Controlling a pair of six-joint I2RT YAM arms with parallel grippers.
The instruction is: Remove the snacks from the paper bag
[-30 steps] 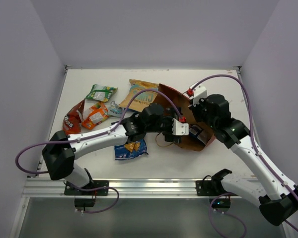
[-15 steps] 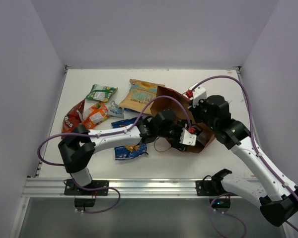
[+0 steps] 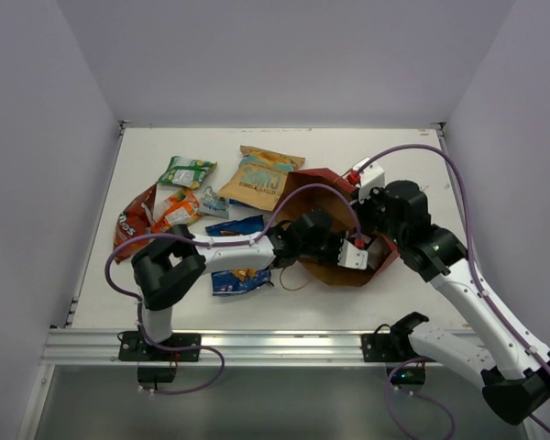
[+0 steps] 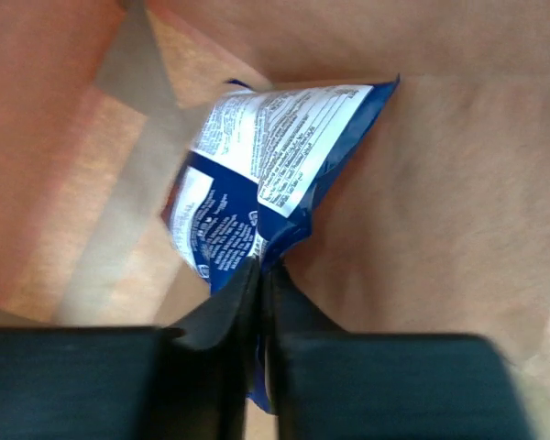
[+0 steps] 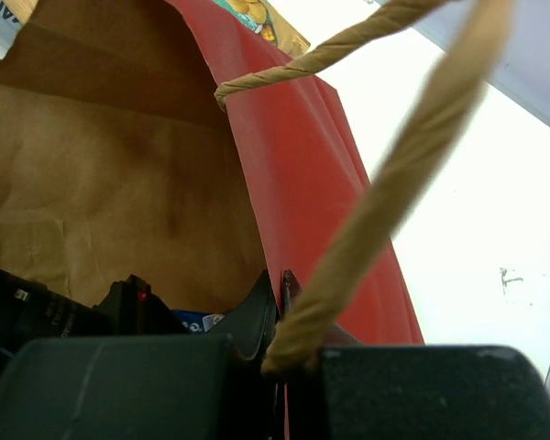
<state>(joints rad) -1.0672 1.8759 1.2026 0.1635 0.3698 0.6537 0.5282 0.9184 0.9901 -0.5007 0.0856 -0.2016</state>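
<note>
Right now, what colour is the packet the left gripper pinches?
The packet is dark blue with white print panels; left wrist view.

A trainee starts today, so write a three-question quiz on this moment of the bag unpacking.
1. True or false: the left claw is inside the paper bag.
2. What does the left claw pinch? A, a can; B, a blue packet; C, nothing.
3. Fill in: the right claw is shut on the bag's ___-coloured wall.
Key: 1 true; 2 B; 3 red.
</note>
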